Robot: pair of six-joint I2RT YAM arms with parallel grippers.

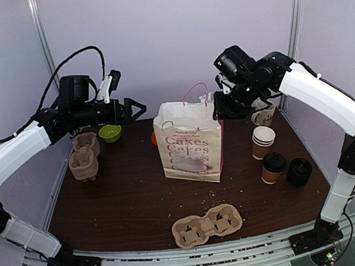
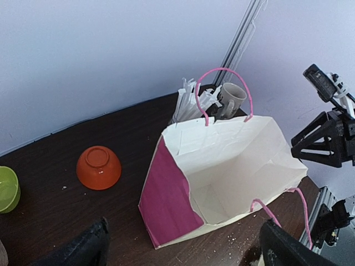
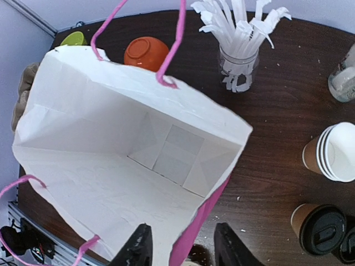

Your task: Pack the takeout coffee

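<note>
**Lidded coffee waits on the right while both arms hang at the bag**

The takeout coffee stands upright on the right side of the table, black lid on, well clear of both arms. Just to its right sits a squat stack of black lids, and just beyond it, toward the far side, a stack of open paper cups.

Over to the middle now: the white paper bag stands open, pink handles up, nothing showing inside. The right gripper hangs over the bag's right top edge. From its wrist camera the fingers are spread apart with the bag's pink side wall between them, and whether they touch it cannot be told. It holds nothing.

The left gripper hovers high on the left, pointing toward the bag, jaws wide and holding nothing.

Behind the bag there is an orange bowl upside down, a glass of white straws and a mug. A green bowl sits at far left beside stacked pulp carriers. One more pulp carrier lies flat at the near edge.
</note>
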